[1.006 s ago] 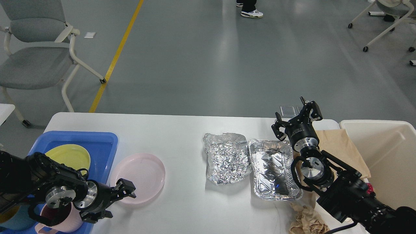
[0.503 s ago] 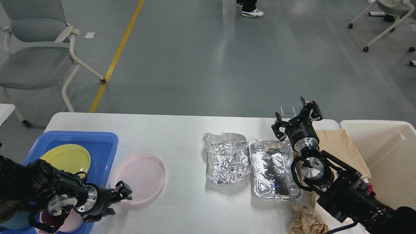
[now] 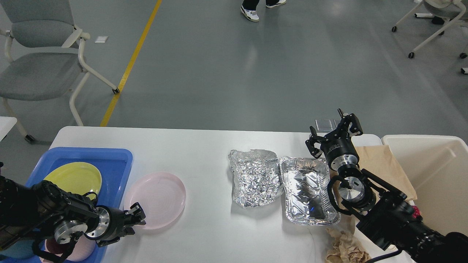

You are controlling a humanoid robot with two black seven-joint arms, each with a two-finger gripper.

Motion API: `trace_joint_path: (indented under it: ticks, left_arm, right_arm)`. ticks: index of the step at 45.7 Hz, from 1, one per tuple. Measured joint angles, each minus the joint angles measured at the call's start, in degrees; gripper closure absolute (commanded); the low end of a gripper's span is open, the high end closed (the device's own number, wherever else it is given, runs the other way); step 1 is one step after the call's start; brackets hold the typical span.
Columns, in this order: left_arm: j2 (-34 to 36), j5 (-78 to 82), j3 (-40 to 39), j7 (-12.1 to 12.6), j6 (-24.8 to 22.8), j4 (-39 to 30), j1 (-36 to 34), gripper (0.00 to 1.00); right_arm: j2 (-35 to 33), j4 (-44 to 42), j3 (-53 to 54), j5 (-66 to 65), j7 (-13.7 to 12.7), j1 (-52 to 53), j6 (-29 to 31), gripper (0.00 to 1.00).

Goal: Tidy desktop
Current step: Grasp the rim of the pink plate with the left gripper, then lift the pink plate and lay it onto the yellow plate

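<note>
The white desktop (image 3: 204, 153) holds a pink plate (image 3: 157, 197) at the left, and a crumpled foil sheet (image 3: 256, 177) beside a foil tray (image 3: 307, 190) at the middle right. My left gripper (image 3: 133, 221) is low at the plate's near-left rim. Its fingers look apart and hold nothing that I can see. My right gripper (image 3: 332, 129) is open and empty, raised over the table's far edge behind the foil tray.
A blue tray (image 3: 117, 160) at the left holds a yellow plate (image 3: 73, 177) and a pink cup (image 3: 78, 252). Brown paper (image 3: 380, 164) and a crumpled paper wad (image 3: 343, 248) lie at the right. A cream bin (image 3: 431, 175) stands beyond them. A grey chair (image 3: 40, 62) stands at the far left.
My left gripper has sunk slightly, staying about at the pink plate's near-left rim, and its fingers look closer together. The right arm has not moved. A person's feet shifted left.
</note>
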Motion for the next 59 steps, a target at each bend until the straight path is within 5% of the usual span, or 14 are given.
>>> trace_joint_path:
  ticks: [24, 43, 51, 59]
  left_arm:
    - [-0.09, 0.15, 0.04, -0.39, 1.46, 0.10, 0.92, 1.00]
    - [1.73, 1.02, 0.22, -0.85, 0.36, -0.28, -1.88, 1.00]
    - [7.65, 4.64, 0.97, -0.14, -8.46, -2.59, -9.11, 1.00]
    - [16.08, 13.38, 6.34, 0.57, -24.10, -5.91, -25.11, 1.00]
  right_arm:
    - [0.00, 0.00, 0.00, 0.03, 0.00, 0.00, -0.01, 0.00]
    - [0.00, 0.00, 0.00, -0.02, 0.00, 0.00, -0.01, 0.00]
    - [0.00, 0.00, 0.00, -0.02, 0.00, 0.00, -0.01, 0.00]
    - [0.00, 0.01, 0.00, -0.02, 0.00, 0.00, -0.01, 0.00]
